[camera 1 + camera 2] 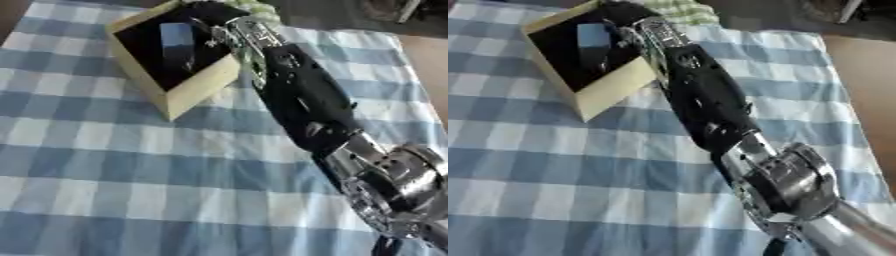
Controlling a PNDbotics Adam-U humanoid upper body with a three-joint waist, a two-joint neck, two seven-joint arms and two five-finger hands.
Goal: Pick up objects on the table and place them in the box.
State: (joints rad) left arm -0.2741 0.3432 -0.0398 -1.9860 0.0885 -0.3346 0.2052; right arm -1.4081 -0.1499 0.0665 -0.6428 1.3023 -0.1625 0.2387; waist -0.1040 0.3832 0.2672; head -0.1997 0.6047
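A tan box point(194, 89) with a dark inside stands at the far left of the blue-and-white checked table. Inside it lies a blue object point(178, 36), oblong and light on top. My right arm point(302, 97) runs from the lower right corner up to the box. My right hand point(213, 14) is over the box's far right rim, reaching inside right beside the blue object. It does not hold the object. My left hand shows in neither view.
A green-and-white checked thing point(677, 10) lies just behind the box. The checked tablecloth point(105, 170) spreads across the left and front. The cloth's right edge point(846, 100) runs beside bare brown table top.
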